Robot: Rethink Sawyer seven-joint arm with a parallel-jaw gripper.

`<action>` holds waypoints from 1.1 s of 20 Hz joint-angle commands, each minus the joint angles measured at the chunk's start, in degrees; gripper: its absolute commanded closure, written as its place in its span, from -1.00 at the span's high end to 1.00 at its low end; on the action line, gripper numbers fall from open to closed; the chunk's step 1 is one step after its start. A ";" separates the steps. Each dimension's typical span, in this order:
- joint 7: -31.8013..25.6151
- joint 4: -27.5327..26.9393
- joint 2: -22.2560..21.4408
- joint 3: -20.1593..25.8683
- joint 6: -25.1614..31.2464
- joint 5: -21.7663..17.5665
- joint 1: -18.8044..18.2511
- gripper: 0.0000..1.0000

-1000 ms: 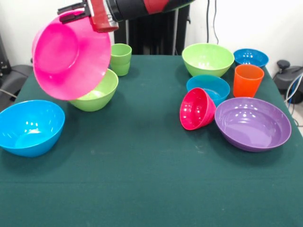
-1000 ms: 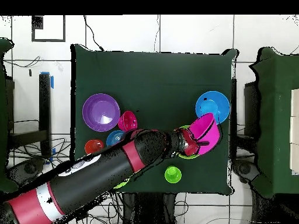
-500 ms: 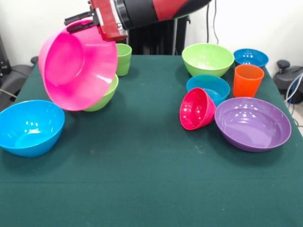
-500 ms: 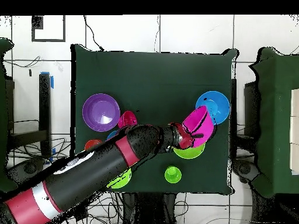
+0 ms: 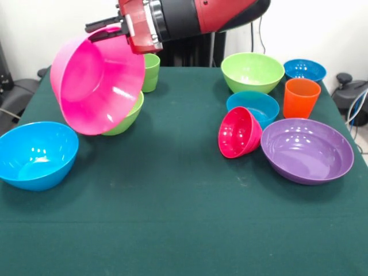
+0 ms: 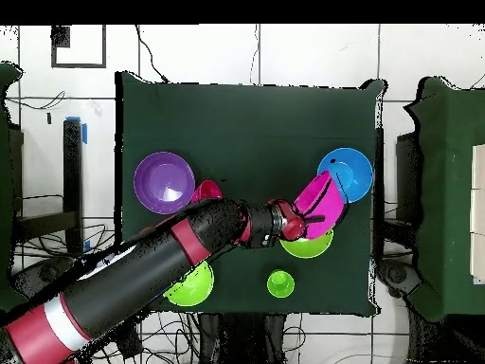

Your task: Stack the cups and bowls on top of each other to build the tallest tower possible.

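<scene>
The bench [image 5: 172, 218] is covered in dark green cloth and carries all the loose items. The arm [image 5: 195, 14] enters from the upper edge of the front view, red and black, and in the overhead view it crosses above the bowls on its own side, hiding part of them. The big pink bowl [image 5: 98, 86] is held off the bench, tipped steeply so that its opening faces the camera and its glossy inside shows; the gripper [image 5: 112, 30] has its jaws clamped on the upper rim of this bowl. In the front view the pink bowl stands in front of a lime green bowl [image 5: 127, 115], covering most of it, and hangs just beside the large blue bowl [image 5: 35, 154] at the left edge of the bench. In the overhead view the pink bowl [image 6: 320, 201] lies between the blue bowl [image 6: 347, 171] and the lime green bowl [image 6: 305, 245]. The wide shallow purple bowl [image 5: 307, 150] sits upright at the right side. Behind it stand the second lime green bowl [image 5: 252, 72], a medium blue bowl [image 5: 254, 107] and a small blue bowl [image 5: 305, 70], all upright. The small red-pink bowl [image 5: 238, 133] lies tilted on its side, touching the medium blue bowl and just beside the purple one. The orange cup [image 5: 301, 98] stands upright between the small blue bowl and the purple bowl. The light green cup [image 5: 150, 72] stands upright at the far side, partly hidden behind the pink bowl and the gripper.
</scene>
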 commanded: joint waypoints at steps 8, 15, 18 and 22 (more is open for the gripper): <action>7.61 -7.01 10.93 -4.10 12.25 -2.87 2.78 -1.00; 8.69 -8.18 13.74 -6.19 13.53 -1.95 3.30 -1.00; 8.80 -8.47 14.45 -6.82 13.06 -1.72 3.56 -1.00; 9.13 -9.18 15.52 -7.77 12.81 -1.11 3.60 -1.00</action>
